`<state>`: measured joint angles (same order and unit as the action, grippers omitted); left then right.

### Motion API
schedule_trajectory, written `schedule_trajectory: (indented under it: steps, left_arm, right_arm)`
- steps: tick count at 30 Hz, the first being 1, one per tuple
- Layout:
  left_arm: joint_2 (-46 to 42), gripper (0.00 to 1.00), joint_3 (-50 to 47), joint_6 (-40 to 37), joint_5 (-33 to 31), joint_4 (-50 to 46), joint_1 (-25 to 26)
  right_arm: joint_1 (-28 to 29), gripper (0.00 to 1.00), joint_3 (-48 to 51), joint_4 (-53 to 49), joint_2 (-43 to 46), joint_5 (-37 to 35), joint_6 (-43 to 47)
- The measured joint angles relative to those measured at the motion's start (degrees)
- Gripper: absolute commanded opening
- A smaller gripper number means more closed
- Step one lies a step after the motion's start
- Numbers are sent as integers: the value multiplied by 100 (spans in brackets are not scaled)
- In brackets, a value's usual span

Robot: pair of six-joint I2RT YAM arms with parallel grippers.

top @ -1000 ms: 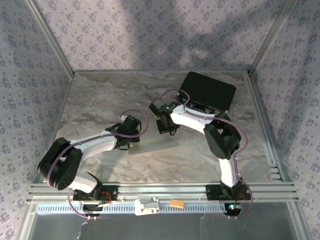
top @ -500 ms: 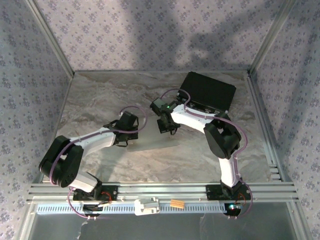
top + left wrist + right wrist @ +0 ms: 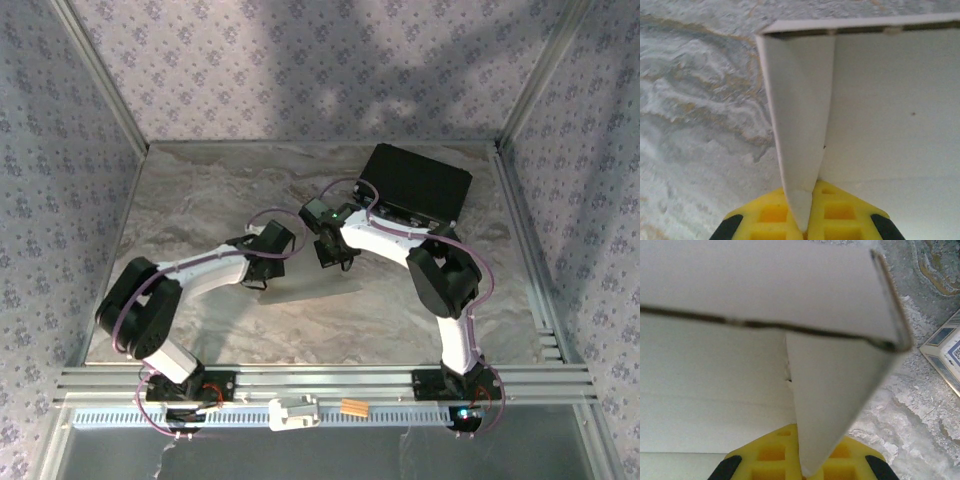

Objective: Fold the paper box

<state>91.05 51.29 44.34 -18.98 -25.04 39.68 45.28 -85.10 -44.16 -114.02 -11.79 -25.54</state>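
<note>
The paper box is white thin cardboard, partly folded, with upright side flaps. In the left wrist view my left gripper is shut on the narrow end of one upright flap, its yellow fingers pressed on either side. In the right wrist view my right gripper is shut on another flap of the paper box, below a folded wall. From above, the left gripper and right gripper face each other at mid-table, the pale box hard to make out between them.
A black rectangular case lies at the back right of the marble table. A small patterned card packet lies on the table just right of the right gripper. Patterned walls enclose three sides.
The left gripper has shut on a flap of the paper box but has barely moved. The right arm has barely moved.
</note>
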Motion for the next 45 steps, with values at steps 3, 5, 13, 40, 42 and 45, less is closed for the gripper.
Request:
schedule_trajectory:
  steps: [3,5,13,40,42,45]
  left_arm:
    - [295,0,446,382,-326,-601,181]
    - [511,0,675,570,-422,-872,223]
    - [1167,0,1351,739,-629,-1482,245]
    - [-662,36,-343,-1091,1821,756,-1137]
    - [-737,39,-422,-1202,2118,868,-1266]
    - [-778,40,-444,-1373,2555,944,-1451]
  right_arm:
    - [2,0,33,50,2,-20,2]
    - [0,0,59,87,22,-11,4]
    - [-129,0,109,162,46,240,44]
    - [-181,0,339,616,205,527,96]
    - [-201,0,302,590,173,562,96]
    - [-249,0,232,529,118,649,85]
